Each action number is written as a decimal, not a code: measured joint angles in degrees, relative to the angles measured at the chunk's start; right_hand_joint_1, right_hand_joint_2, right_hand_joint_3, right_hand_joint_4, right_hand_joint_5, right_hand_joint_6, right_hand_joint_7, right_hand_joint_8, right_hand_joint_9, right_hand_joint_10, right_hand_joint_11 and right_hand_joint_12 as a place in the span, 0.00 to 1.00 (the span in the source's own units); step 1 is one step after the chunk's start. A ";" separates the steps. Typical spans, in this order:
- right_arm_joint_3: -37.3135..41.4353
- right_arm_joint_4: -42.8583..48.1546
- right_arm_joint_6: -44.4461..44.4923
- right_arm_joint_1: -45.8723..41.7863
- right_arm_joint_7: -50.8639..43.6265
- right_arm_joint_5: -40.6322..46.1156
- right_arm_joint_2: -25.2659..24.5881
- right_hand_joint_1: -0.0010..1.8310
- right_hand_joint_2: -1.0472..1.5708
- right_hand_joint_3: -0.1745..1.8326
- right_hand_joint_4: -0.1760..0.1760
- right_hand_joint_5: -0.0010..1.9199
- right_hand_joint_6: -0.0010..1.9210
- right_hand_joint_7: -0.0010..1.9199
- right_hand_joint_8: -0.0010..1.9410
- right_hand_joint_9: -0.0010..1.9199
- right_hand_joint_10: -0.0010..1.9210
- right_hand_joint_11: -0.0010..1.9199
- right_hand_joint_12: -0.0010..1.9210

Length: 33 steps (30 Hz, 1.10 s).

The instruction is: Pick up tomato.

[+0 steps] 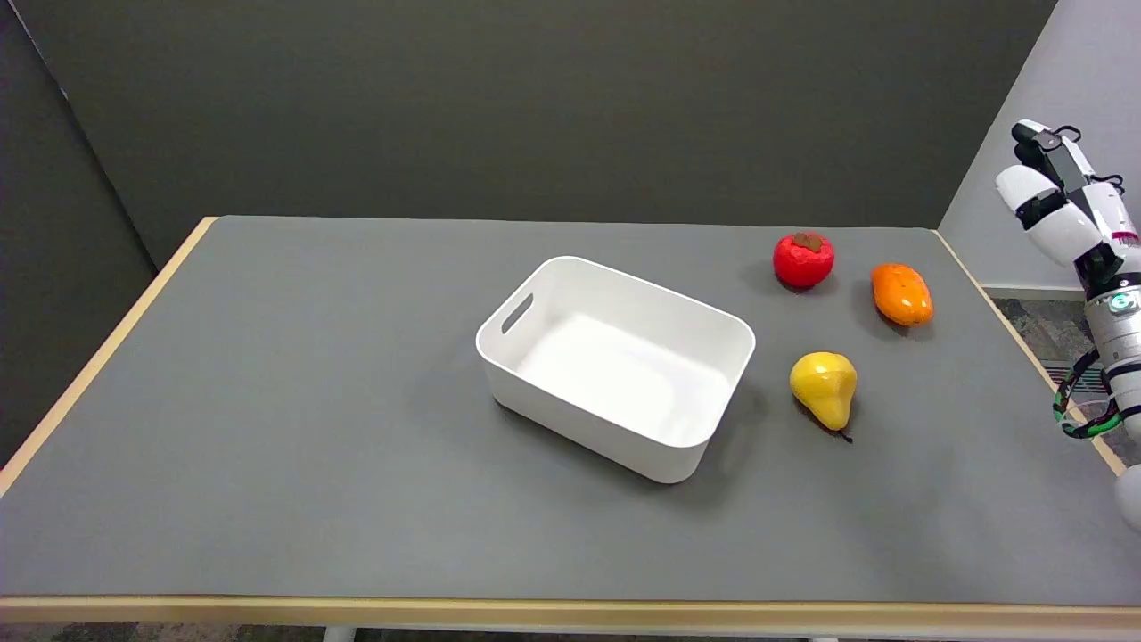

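The tomato [803, 259] is red with a brown stalk cap and sits on the grey table near its far right corner. My right hand [1061, 198] hangs in the air beyond the table's right edge, well to the right of the tomato and apart from it. Its fingers point upward, and it holds nothing.
An orange fruit [902, 294] lies just right of the tomato. A yellow pear [824, 388] lies nearer the front, beside a white bin [624, 278] with nothing in it at the table's middle. The table's wooden right edge [1016, 334] runs below my forearm.
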 measured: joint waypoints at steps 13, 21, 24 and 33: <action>0.45 1.43 -2.37 1.17 -0.11 -2.99 -0.01 0.07 0.64 0.59 0.78 0.07 0.21 0.11 0.15 0.04 0.28 0.00 0.52; 0.92 1.97 -7.57 4.59 -2.05 -7.81 -0.01 0.08 0.64 0.59 0.78 0.07 0.21 0.11 0.16 0.05 0.28 0.00 0.52; 0.99 1.75 -10.60 6.66 -3.99 -9.56 -0.01 0.07 0.64 0.59 0.79 0.06 0.21 0.10 0.15 0.04 0.28 0.00 0.52; -0.13 3.51 -22.40 16.24 -11.75 -13.80 -2.83 0.08 0.63 0.59 0.80 0.06 0.21 0.10 0.15 0.05 0.28 0.00 0.52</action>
